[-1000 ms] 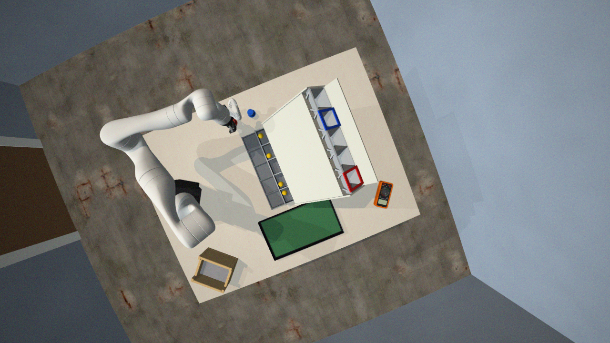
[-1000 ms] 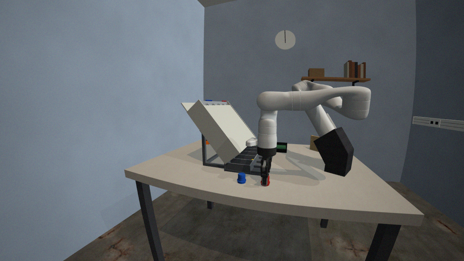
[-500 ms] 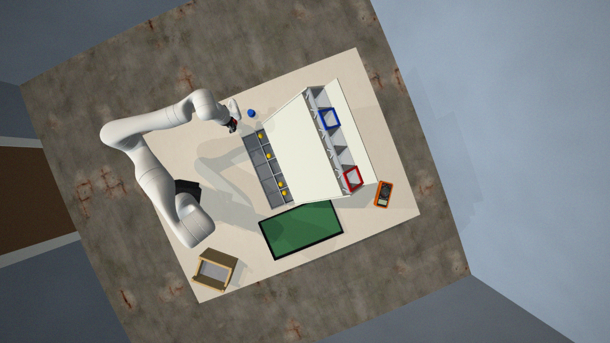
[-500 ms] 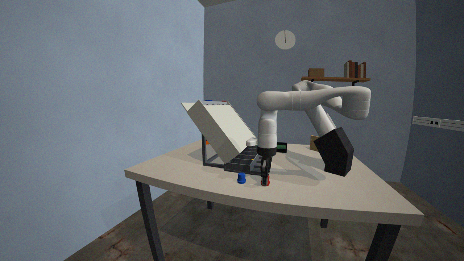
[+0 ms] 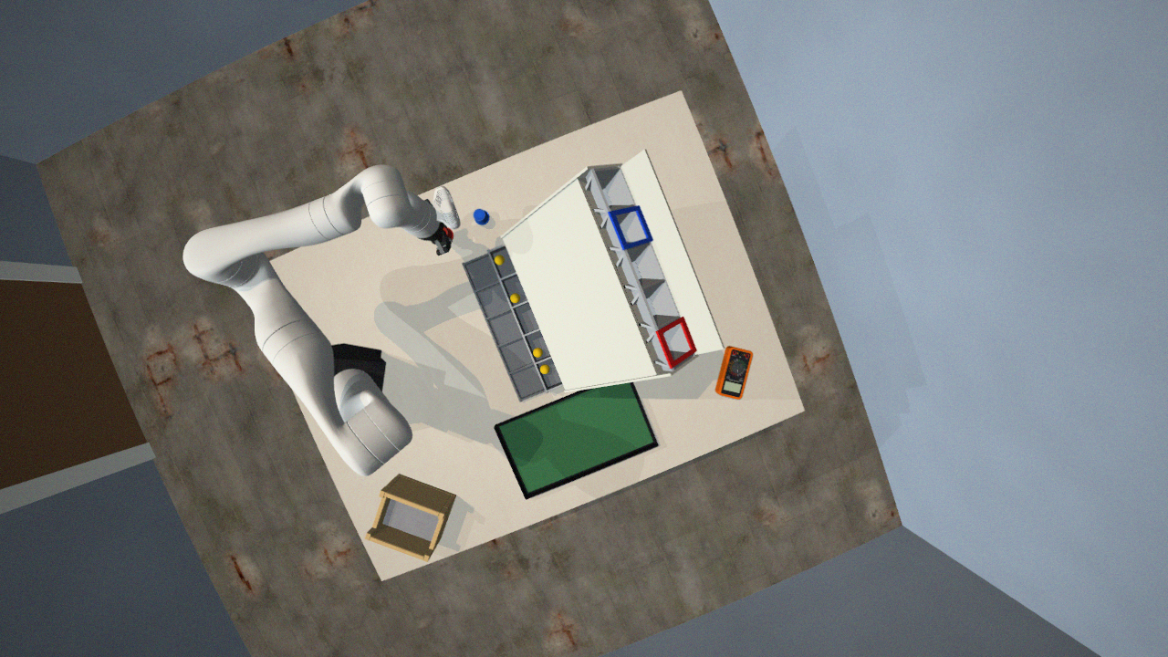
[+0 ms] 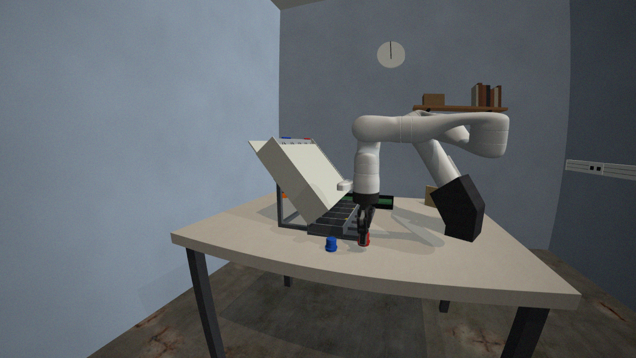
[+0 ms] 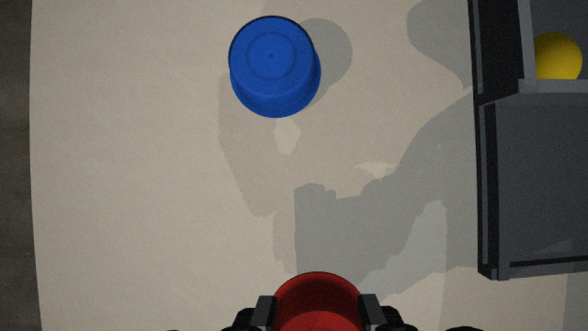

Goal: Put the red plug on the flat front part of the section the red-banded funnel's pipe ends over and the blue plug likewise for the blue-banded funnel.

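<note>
Red plug (image 5: 449, 234) (image 6: 366, 240) (image 7: 318, 322), nearest the wrist lens, is clasped between the fingertips of my gripper (image 5: 443, 237) (image 6: 363, 238) (image 7: 318, 313), at the table's edge side. Lifting off-centre could let its round wall slip or tilt; swinging carelessly might knock the blue plug (image 5: 481, 216) (image 6: 330, 244) (image 7: 274, 64) beyond. Red's long axis looks upright, narrower end up.

The round red plastic-looking plug (image 5: 449, 233) (image 6: 367, 240) (image 7: 318, 322) has come up off the pale beige table (image 5: 718, 269) (image 6: 267, 249) (image 7: 138, 184), gripped in the black claw (image 5: 443, 238) (image 6: 363, 240) (image 7: 318, 313); the white jointed arm's (image 5: 286, 236) (image 6: 366, 164) wrist end has risen a little with it.
</note>
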Controlling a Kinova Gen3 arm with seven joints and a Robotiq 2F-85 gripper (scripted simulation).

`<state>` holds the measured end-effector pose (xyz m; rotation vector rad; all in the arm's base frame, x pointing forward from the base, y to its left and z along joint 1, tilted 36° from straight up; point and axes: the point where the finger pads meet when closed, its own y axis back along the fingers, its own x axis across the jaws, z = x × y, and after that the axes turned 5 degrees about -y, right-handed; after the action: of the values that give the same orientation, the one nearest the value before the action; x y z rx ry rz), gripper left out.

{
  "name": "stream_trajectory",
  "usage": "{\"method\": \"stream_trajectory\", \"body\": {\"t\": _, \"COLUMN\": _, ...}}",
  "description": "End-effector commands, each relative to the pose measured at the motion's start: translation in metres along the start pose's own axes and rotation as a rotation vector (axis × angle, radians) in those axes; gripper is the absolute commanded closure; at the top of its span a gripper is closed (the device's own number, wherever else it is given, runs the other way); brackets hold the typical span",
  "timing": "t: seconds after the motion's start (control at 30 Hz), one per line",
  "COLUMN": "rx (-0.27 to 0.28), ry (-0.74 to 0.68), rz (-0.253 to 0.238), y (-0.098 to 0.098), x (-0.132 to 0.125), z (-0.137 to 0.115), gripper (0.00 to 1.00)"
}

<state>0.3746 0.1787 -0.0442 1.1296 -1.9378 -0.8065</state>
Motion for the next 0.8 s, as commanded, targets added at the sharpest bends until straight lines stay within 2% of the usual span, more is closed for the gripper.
{"method": "stream_trajectory", "body": {"t": 0.0, "rx": -0.003, "ry": 0.008, "rz": -0.026, "y": 0.071, "x": -0.005, "z": 0.001, "gripper": 1.00}}
{"method": "stream_trajectory", "body": {"t": 0.03, "rx": -0.003, "ry": 0.008, "rz": -0.026, "y": 0.085, "x": -0.006, "z": 0.002, "gripper": 1.00}}
{"method": "stream_trajectory", "body": {"t": 0.07, "rx": -0.003, "ry": 0.008, "rz": -0.026, "y": 0.089, "x": -0.006, "z": 0.002, "gripper": 1.00}}
{"method": "stream_trajectory", "body": {"t": 0.4, "rx": -0.003, "ry": 0.008, "rz": -0.026, "y": 0.089, "x": -0.006, "z": 0.002, "gripper": 1.00}}
{"method": "stream_trajectory", "body": {"t": 0.43, "rx": 0.005, "ry": -0.001, "rz": -0.026, "y": 0.087, "x": 0.061, "z": -0.018, "gripper": 1.00}}
{"method": "stream_trajectory", "body": {"t": 0.53, "rx": 0.005, "ry": -0.001, "rz": -0.026, "y": 0.087, "x": 0.070, "z": -0.020, "gripper": 1.00}}
{"method": "stream_trajectory", "body": {"t": 0.77, "rx": 0.005, "ry": -0.001, "rz": -0.026, "y": 0.088, "x": 0.139, "z": -0.039, "gripper": 1.00}}
